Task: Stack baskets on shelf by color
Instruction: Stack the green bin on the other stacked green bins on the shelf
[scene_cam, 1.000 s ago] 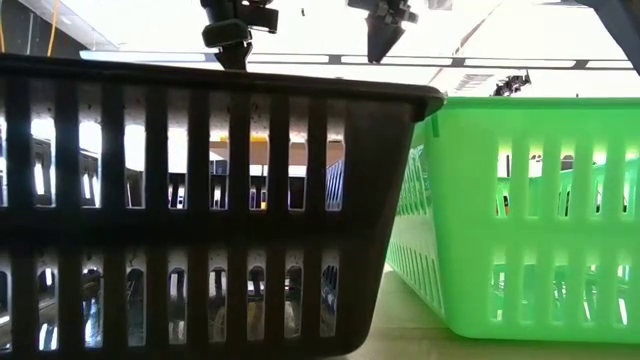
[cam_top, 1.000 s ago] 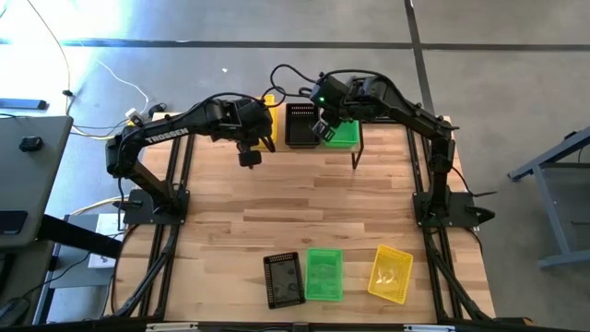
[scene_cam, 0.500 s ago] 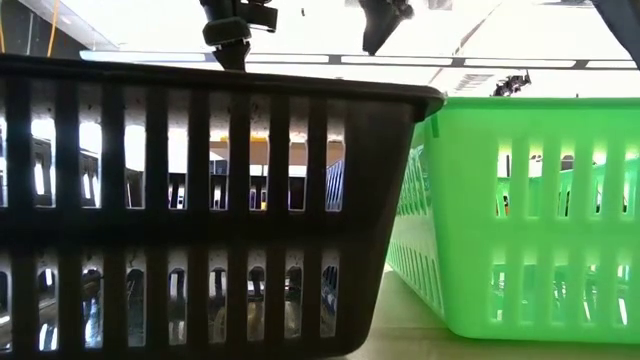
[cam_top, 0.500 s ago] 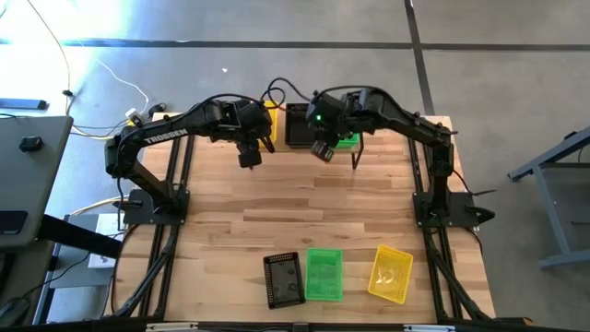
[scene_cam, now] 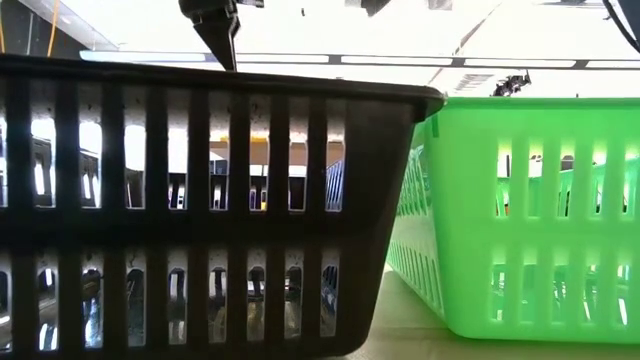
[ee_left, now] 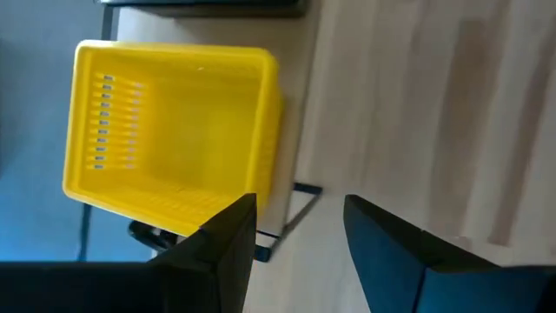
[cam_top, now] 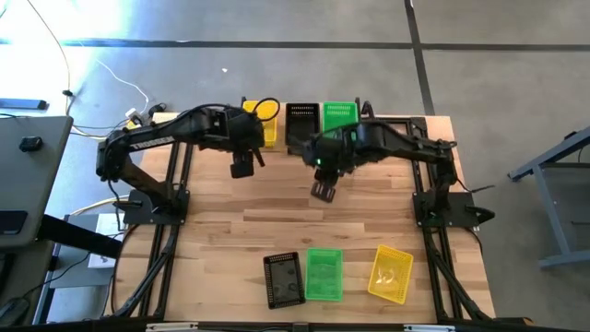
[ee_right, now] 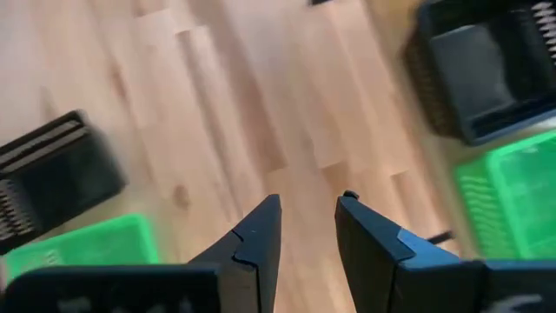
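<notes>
On the shelf [cam_top: 277, 140], three baskets; near the front edge, three more.

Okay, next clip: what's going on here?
Two robot arms are sorting baskets onto a shelf by color. Yellow, black and green baskets sit on it. Three more, black, green and yellow, wait at the table's near edge. The right gripper, open and empty, is over the table's middle; the left gripper, also open and empty, is beside the shelf.
</notes>
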Controlling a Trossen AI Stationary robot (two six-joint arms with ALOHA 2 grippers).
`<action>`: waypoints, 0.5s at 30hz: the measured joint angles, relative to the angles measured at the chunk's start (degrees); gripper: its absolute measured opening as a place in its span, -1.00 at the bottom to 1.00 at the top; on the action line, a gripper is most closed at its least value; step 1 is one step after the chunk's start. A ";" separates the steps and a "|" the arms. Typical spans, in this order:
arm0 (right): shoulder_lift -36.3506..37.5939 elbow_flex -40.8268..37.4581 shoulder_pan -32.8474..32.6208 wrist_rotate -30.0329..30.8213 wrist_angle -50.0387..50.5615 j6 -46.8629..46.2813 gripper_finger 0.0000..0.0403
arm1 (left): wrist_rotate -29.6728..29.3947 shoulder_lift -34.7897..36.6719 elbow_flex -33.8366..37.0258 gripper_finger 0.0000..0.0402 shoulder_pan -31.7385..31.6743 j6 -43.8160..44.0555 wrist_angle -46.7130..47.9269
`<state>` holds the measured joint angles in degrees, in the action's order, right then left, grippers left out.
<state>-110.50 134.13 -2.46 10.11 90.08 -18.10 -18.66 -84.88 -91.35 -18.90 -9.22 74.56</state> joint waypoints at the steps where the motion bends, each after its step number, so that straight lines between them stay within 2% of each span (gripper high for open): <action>1: 0.00 0.00 -1.17 -0.03 0.00 -0.58 -0.51 | 0.40 0.60 0.00 -0.18 0.75 0.76 0.03; 9: -0.35 0.00 -10.20 -0.22 -0.02 -6.46 -0.51 | 5.26 4.94 0.00 -0.20 6.12 10.17 0.74; 15: -0.35 0.00 -16.33 -1.30 -0.04 -10.76 -0.51 | 4.74 7.43 0.00 -0.20 10.76 17.25 0.79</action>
<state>-110.85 134.13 -18.79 8.81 90.04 -28.86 -13.92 -77.45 -91.35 -8.13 8.03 75.35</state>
